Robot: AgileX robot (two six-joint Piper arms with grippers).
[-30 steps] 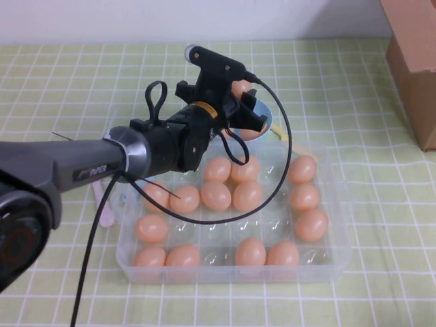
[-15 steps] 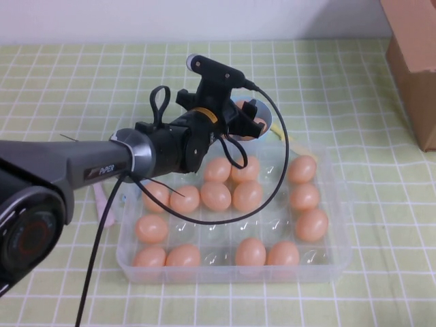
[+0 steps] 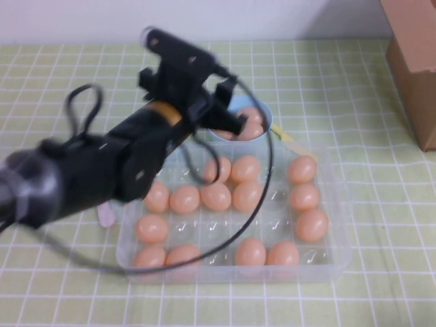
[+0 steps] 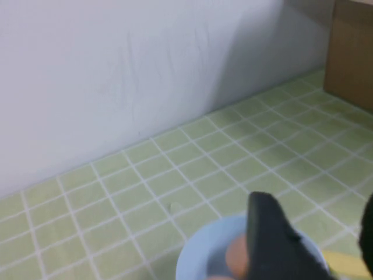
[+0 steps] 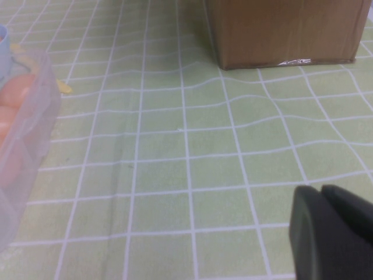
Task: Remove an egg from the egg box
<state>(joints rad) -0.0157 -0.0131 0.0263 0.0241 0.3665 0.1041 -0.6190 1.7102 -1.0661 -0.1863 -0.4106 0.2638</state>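
Note:
The clear egg box (image 3: 338, 262) sits mid-table with several orange-tan eggs in its cups. Three eggs lie in the light-blue bowl (image 3: 267, 117) just behind it; the upper egg (image 3: 251, 113) rests free of the fingers. My left gripper (image 3: 229, 121) hovers at the bowl's near left rim, open and empty. In the left wrist view its dark fingers (image 4: 269, 245) stand apart over the bowl (image 4: 201, 256), with an egg (image 4: 235, 256) showing inside. My right gripper (image 5: 335, 233) is shut, low over the cloth right of the box, out of the high view.
A brown cardboard box (image 3: 412, 61) stands at the far right, also in the right wrist view (image 5: 280, 29). A pale pink strip (image 3: 105, 214) lies left of the egg box, a yellow piece (image 3: 283, 136) by the bowl. The egg box's edge (image 5: 23, 116) shows in the right wrist view.
My left gripper lowered the egg it held into the blue bowl, let it go, and has pulled back up and to the left. The right arm has not moved.

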